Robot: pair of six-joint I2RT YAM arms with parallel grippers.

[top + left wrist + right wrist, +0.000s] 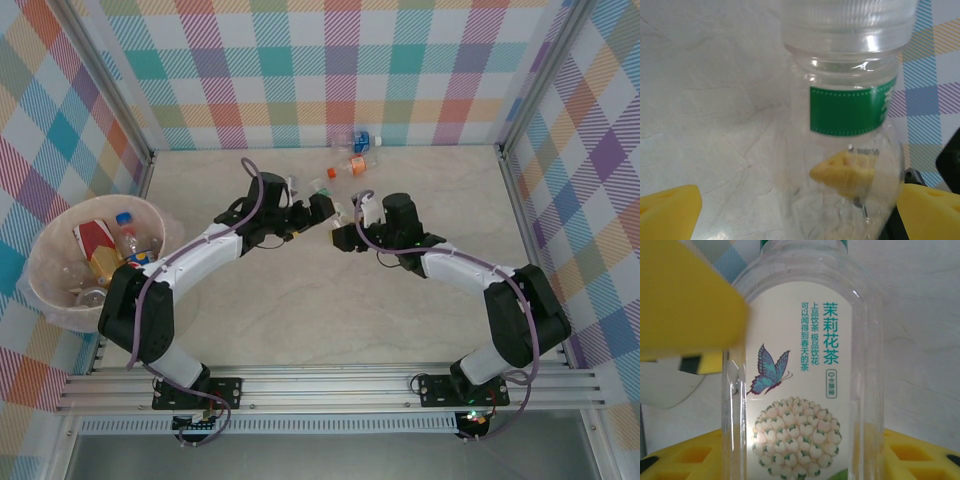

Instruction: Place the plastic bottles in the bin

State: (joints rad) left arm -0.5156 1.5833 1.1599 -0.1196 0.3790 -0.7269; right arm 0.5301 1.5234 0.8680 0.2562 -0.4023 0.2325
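From above, the bin [33, 270] at the left holds several bottles [125, 238], while a few loose bottles [352, 166] lie on the surface [330, 310] by the far wall, so the job looks well along but unfinished. In the left wrist view, the left claw [800, 212] stands spread wide around a green-banded bottle [850, 110], not pinching it. In the right wrist view, the right claw [790, 385] pinches what seems the same bottle at its white flowered label, well apart from the bin.

Both arms bent at the elbow and reaching inward, wrists nearly meeting at the middle, left gripper [800, 215] with jaws spread wide, right gripper [765, 390] with jaws closed on a plastic bottle [807, 315].
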